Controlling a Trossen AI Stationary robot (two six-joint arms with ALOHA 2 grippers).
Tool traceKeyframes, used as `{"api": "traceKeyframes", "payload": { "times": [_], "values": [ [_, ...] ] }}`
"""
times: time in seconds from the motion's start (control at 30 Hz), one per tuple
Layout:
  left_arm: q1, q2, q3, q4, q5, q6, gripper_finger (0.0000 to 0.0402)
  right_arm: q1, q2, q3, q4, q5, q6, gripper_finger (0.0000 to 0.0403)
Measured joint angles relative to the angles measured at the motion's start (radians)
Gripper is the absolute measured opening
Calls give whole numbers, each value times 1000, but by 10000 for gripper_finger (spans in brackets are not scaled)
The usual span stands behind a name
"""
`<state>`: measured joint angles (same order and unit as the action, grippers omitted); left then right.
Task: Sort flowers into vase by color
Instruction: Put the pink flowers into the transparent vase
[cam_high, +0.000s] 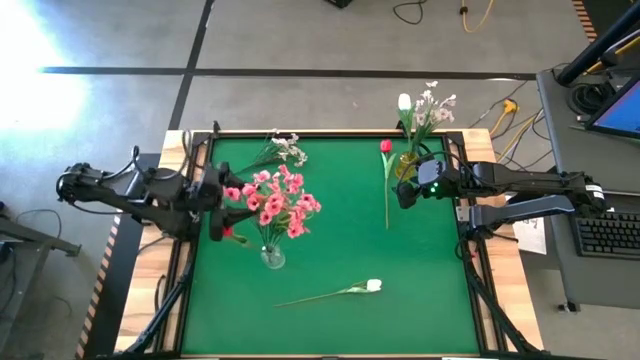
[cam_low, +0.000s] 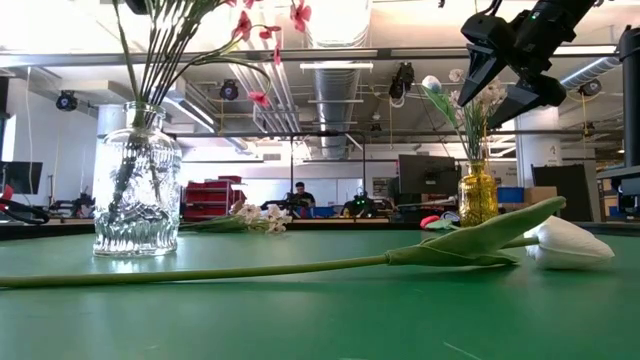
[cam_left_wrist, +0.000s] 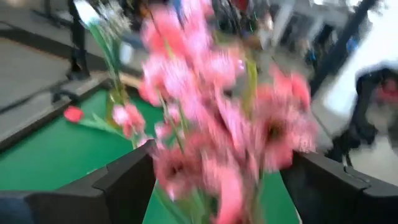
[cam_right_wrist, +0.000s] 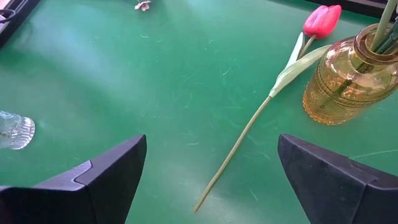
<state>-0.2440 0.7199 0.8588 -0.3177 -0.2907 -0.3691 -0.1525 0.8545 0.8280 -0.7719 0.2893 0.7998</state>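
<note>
High view: pink blossom sprays (cam_high: 276, 200) in clear glass vase (cam_high: 272, 257), white flowers in amber vase (cam_high: 407, 165); red tulip (cam_high: 386, 147), white tulip (cam_high: 373, 286), white spray (cam_high: 288, 148) left on counter (cam_high: 340, 240); both fingers wide, empty.

Green worktop (cam_high: 330, 270); pink blossoms (cam_high: 275, 200) above a clear ribbed glass vase (cam_high: 272, 257); amber vase (cam_right_wrist: 348, 81) beside a red tulip (cam_right_wrist: 321, 20); white tulip (cam_high: 373, 286) near the clear vase.
</note>
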Motion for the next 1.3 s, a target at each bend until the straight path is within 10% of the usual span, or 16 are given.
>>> {"api": "traceKeyframes", "payload": {
  "times": [0.47,0.9,1.3],
  "values": [
    [-1,83,-3,34,-40,15,308,82,1,73,129,48,-191,357],
    [-2,67,-3,37,-33,46,308,486,218,240,292,61,-344,357],
    [-4,56,-3,35,-33,69,308,744,609,415,503,538,-486,356]
  ]
}}
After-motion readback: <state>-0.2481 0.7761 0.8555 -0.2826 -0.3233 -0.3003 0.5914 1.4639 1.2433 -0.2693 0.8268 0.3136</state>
